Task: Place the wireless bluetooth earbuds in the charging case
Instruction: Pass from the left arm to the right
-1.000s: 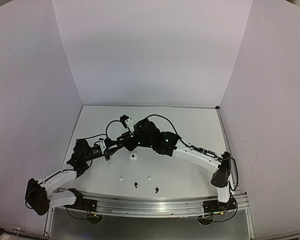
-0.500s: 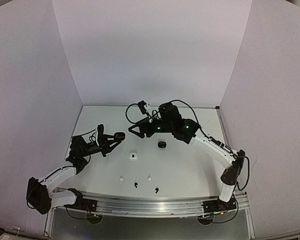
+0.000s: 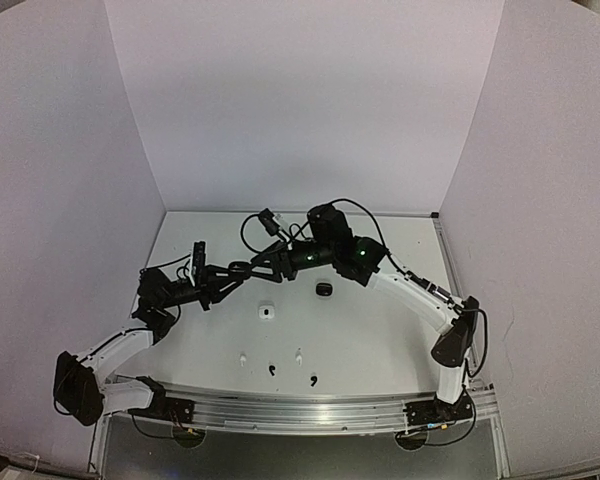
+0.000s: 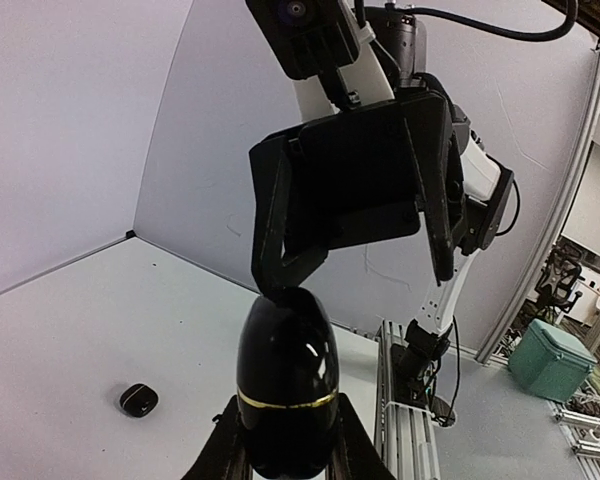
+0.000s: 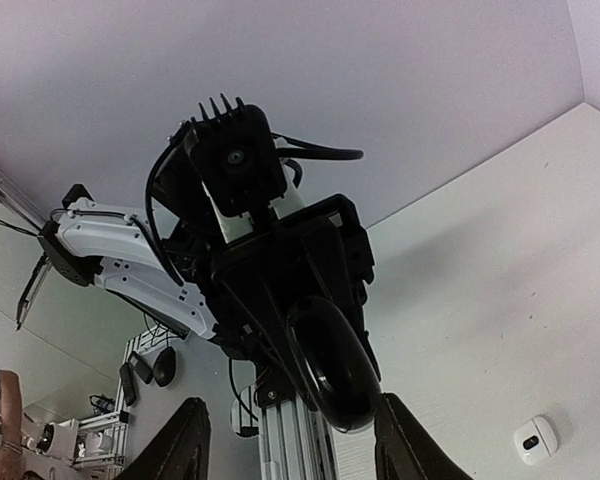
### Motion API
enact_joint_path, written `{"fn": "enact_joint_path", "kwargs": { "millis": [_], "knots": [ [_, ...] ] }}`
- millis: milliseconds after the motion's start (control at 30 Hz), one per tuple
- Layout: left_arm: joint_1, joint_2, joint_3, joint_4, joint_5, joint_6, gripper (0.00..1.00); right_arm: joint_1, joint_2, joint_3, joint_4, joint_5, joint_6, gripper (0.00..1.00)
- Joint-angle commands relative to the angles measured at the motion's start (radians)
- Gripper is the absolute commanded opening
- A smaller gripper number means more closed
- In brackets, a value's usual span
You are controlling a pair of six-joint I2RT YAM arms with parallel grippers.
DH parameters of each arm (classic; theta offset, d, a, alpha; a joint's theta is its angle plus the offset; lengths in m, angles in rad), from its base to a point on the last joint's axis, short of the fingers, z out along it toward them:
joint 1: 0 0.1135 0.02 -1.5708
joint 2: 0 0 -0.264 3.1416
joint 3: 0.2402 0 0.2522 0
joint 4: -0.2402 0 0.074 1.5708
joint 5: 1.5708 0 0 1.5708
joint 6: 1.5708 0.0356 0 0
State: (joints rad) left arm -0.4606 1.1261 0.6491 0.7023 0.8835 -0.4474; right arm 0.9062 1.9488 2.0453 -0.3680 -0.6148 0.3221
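Observation:
My left gripper point(image 3: 232, 273) is shut on a glossy black egg-shaped charging case point(image 4: 285, 375) with a gold band and holds it in the air. My right gripper point(image 3: 258, 262) faces it, open, with one fingertip point(image 4: 278, 287) touching the case's top end. In the right wrist view the case point(image 5: 330, 365) hangs between my spread right fingers point(image 5: 192, 440). Two white earbuds point(image 3: 242, 357) point(image 3: 298, 354) and two black earbuds point(image 3: 271, 369) point(image 3: 313, 379) lie near the table's front edge. Any other earbuds are out of view.
A small white case point(image 3: 267, 313) lies on the table in front of the grippers, also seen in the right wrist view point(image 5: 533, 438). A small black case point(image 3: 324, 289) lies to its right and shows in the left wrist view point(image 4: 138, 399). White walls enclose the table.
My right gripper swung back and away, then came left again to the case held by my left gripper. My left gripper rose and moved back and slightly to the left. The small black case came into view.

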Motion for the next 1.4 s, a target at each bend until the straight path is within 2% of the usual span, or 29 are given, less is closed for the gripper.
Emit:
{"fn": "enact_joint_path", "kwargs": {
  "millis": [0, 333, 633, 733, 833, 967, 1000, 1067, 1133, 1200, 1367],
  "knots": [
    [0.004, 0.008, 0.065, 0.062, 0.033, -0.028, 0.00, 0.000, 0.035, 0.022, 0.067, -0.057, 0.030, 0.47],
    [0.004, 0.018, 0.076, 0.073, 0.038, -0.040, 0.00, 0.000, 0.050, 0.020, 0.070, -0.054, 0.031, 0.45],
    [0.004, 0.026, 0.079, 0.081, 0.048, -0.038, 0.00, 0.000, 0.104, 0.069, 0.082, -0.122, 0.060, 0.12],
    [0.004, 0.025, 0.078, 0.082, 0.040, -0.045, 0.00, -0.001, 0.114, 0.073, 0.084, -0.145, 0.067, 0.09],
    [0.003, 0.026, 0.076, 0.084, 0.039, -0.049, 0.00, 0.000, 0.117, 0.073, 0.090, -0.168, 0.068, 0.00],
    [0.004, 0.027, 0.067, 0.074, 0.016, -0.045, 0.01, 0.000, 0.097, 0.039, 0.107, -0.155, 0.054, 0.00],
    [0.005, 0.025, 0.063, 0.067, 0.001, -0.038, 0.06, 0.000, 0.091, 0.031, 0.109, -0.147, 0.050, 0.00],
    [0.006, 0.019, 0.050, 0.051, -0.035, -0.016, 0.36, -0.002, 0.072, 0.004, 0.114, -0.127, 0.040, 0.00],
    [0.012, 0.016, 0.042, 0.045, -0.043, 0.023, 0.54, -0.005, 0.051, -0.025, 0.120, -0.113, 0.033, 0.00],
    [0.019, 0.016, 0.038, 0.043, -0.039, 0.059, 0.63, -0.009, 0.036, -0.049, 0.126, -0.109, 0.039, 0.00],
    [0.043, 0.006, 0.046, 0.004, 0.007, 0.112, 0.74, -0.014, 0.019, -0.072, 0.136, -0.085, 0.048, 0.00]
  ]
}}
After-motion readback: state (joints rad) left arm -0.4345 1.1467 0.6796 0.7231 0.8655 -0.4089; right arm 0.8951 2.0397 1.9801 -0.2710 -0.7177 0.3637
